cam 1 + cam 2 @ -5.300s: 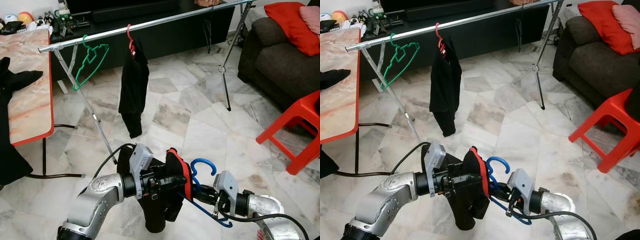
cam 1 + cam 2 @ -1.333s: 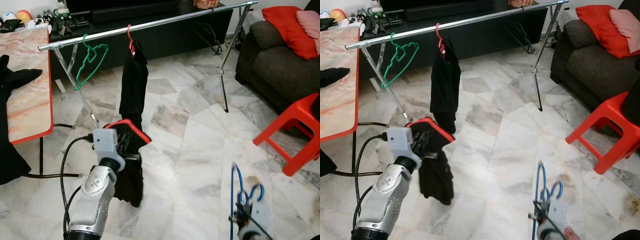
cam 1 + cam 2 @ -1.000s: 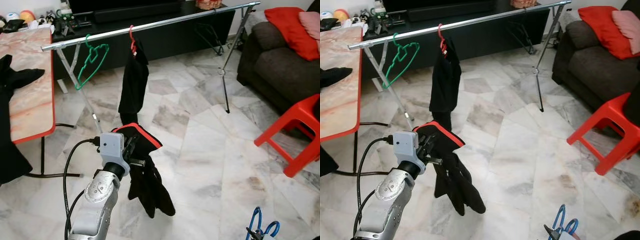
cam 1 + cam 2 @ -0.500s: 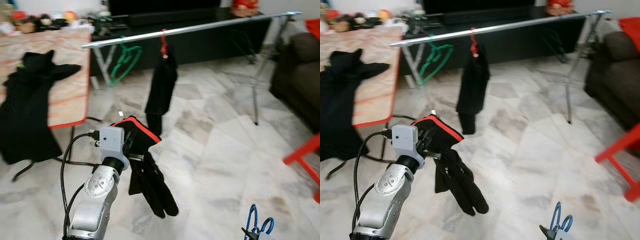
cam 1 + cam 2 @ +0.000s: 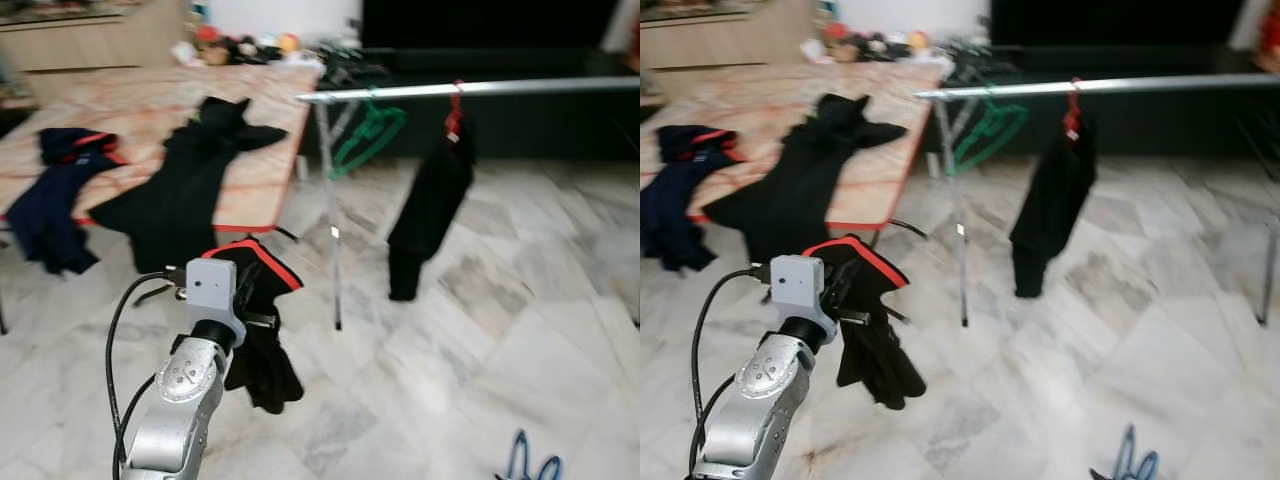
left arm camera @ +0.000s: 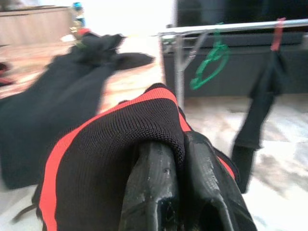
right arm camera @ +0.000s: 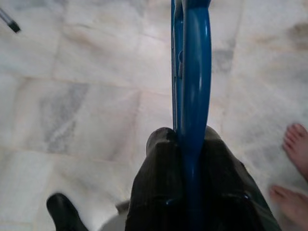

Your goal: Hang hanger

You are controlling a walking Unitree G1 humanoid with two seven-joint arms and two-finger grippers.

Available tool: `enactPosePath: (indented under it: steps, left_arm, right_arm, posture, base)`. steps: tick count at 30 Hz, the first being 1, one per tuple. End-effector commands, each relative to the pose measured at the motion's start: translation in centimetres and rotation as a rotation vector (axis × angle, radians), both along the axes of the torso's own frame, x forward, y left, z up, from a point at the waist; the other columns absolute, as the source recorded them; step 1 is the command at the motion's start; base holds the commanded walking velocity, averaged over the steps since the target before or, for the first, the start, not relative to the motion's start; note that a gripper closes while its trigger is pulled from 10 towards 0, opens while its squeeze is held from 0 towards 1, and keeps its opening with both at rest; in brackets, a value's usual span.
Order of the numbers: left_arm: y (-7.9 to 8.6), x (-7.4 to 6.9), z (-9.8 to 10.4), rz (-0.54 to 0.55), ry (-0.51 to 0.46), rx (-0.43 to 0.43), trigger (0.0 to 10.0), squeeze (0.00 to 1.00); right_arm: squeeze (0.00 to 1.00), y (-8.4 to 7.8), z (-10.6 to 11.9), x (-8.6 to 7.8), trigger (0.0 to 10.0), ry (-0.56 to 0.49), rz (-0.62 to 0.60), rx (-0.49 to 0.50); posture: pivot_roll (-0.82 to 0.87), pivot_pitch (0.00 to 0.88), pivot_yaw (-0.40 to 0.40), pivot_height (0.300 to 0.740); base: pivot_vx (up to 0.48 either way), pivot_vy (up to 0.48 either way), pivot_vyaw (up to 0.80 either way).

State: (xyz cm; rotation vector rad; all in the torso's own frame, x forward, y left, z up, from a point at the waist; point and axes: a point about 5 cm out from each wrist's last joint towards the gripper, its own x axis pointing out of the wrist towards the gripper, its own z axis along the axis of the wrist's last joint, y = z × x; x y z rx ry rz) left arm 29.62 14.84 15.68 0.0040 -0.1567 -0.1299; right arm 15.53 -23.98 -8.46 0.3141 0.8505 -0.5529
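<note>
My left gripper [image 5: 256, 300] is raised in front of me and is shut on a black garment with red trim [image 5: 262, 345], which hangs down from it. In the left wrist view the cloth [image 6: 110, 159] drapes over the left finger only. My right gripper [image 7: 186, 135] is low at my right side and is shut on a blue hanger [image 7: 192, 72]; the hanger's top [image 5: 530, 466] pokes in at the lower edge of the head view. The silver rail [image 5: 480, 88] runs across the back and carries a green hanger [image 5: 366, 132] and a red hanger [image 5: 457, 102] with a black garment [image 5: 428, 212].
A marble-topped table with a red edge [image 5: 250, 195] stands at the left, with a black garment [image 5: 180, 190] and a dark blue one [image 5: 55, 195] on it. The rail's leg [image 5: 333, 250] stands just beyond my left gripper. A person's bare foot [image 7: 293, 154] is on the floor near my right gripper.
The camera has swung left: the table and its clothes have come into view, and the sofa and red stool have gone out. Both grippers keep their hold.
</note>
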Motion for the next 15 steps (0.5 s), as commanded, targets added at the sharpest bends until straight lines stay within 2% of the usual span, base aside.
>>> enactPosePath:
  steps: [1, 4, 15]
  left_arm:
    - [0.33, -0.03, 0.65, 0.009, -0.034, 0.046, 10.0, 0.0]
    - [0.25, -0.04, 0.54, 0.004, -0.034, 0.056, 10.0, 0.0]
    - [-0.09, 0.08, 0.8, -0.003, -0.041, 0.039, 10.0, 0.0]
  right_arm:
    - [0.0, 1.18, -0.53, -0.5, 10.0, 0.011, -0.001, 0.056]
    - [0.0, 1.62, -0.49, -0.16, 10.0, -0.001, 0.011, 0.071]
    - [0.0, 1.81, -0.41, 0.27, 10.0, 0.0, 0.05, 0.088]
  posture:
    - [0.03, 0.023, 0.021, 0.74]
    - [0.04, 0.006, 0.02, 0.74]
    - [0.04, 0.0, 0.013, 0.74]
  base:
    - [0.0, 0.0, 0.0]
    - [0.0, 0.117, 0.0]
    - [0.0, 0.478, 0.0]
